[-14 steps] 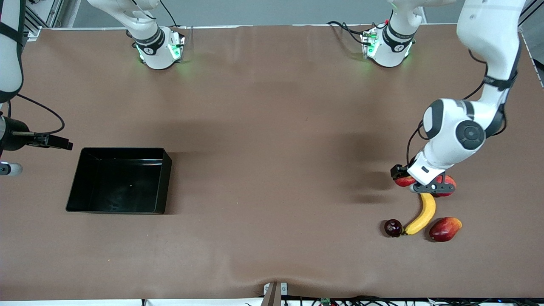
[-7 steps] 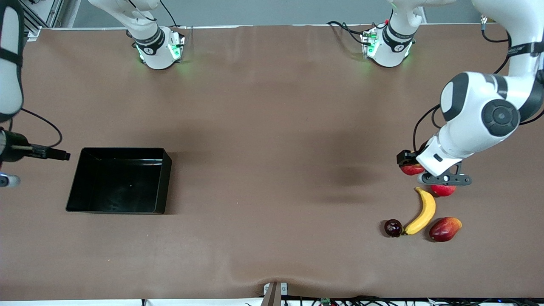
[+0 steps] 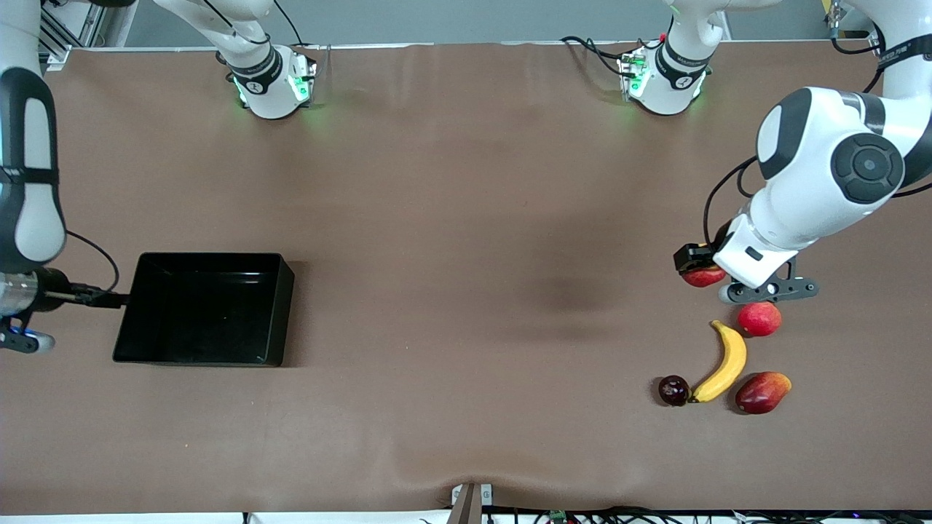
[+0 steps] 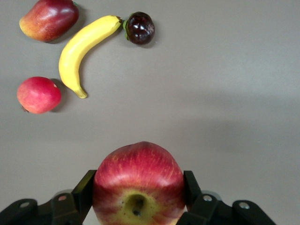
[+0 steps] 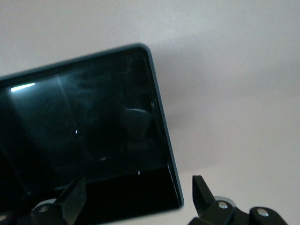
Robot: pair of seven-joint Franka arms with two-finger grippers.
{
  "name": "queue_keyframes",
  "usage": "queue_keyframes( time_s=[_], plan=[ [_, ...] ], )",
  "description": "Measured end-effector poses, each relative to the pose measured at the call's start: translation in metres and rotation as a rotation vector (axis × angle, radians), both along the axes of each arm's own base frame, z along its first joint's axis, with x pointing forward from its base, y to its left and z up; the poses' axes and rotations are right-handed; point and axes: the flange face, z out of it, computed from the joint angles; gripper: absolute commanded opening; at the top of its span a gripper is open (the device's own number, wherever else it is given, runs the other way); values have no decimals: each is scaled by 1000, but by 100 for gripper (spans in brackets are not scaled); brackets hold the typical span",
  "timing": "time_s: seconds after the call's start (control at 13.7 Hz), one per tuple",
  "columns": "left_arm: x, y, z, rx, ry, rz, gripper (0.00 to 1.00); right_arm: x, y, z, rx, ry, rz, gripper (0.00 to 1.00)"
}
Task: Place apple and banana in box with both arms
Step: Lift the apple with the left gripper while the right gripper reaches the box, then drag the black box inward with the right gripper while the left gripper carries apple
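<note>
Lifting clear of the fruit cluster, the left gripper (image 4: 138, 206) now hangs above the table (image 3: 466, 291) at the left arm's end, higher than a second ago, its fingers (image 4: 84, 190) pinching the apple (image 4: 138, 185); the pinkish-red round fruit (image 3: 759, 318) it covered earlier is now exposed. The right gripper (image 5: 136, 197) has shifted beside the box (image 3: 207, 309), hovering over its outer wall with fingers spread and nothing between them. The banana (image 3: 723, 363) lies unmoved, nearer the front camera than the round fruit, between a dark plum-like fruit (image 3: 673, 390) and an oval red-orange fruit (image 3: 761, 392). A broad bare stretch of matte brown table separates fruit and box. The box is glossy black, rectangular, low-walled; the apple is streaked red over yellow.
</note>
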Motion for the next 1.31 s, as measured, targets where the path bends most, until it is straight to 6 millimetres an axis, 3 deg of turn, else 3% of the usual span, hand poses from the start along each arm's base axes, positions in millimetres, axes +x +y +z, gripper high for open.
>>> queue_keyframes(
  time_s=[0.44, 0.51, 0.58, 0.66, 1.02, 1.31],
  plan=[
    [-8, -56, 20, -29, -29, 140, 0, 9, -29, -79, -7, -67, 139, 100],
    [-8, -64, 21, -33, -31, 154, 0, 6, -31, -90, -9, -70, 141, 86],
    [-8, -70, 20, -35, -30, 166, 0, 2, -31, -101, -9, -70, 142, 40],
    [-8, -74, 19, -36, -27, 178, 0, -1, -29, -109, -6, -65, 144, 2],
    [-3, -81, -2, -33, 7, 208, 0, -5, -28, -116, 13, -54, 232, 0],
    [-2, -83, -11, -29, 21, 205, 0, -1, -21, -108, 17, -70, 249, 0]
  ],
)
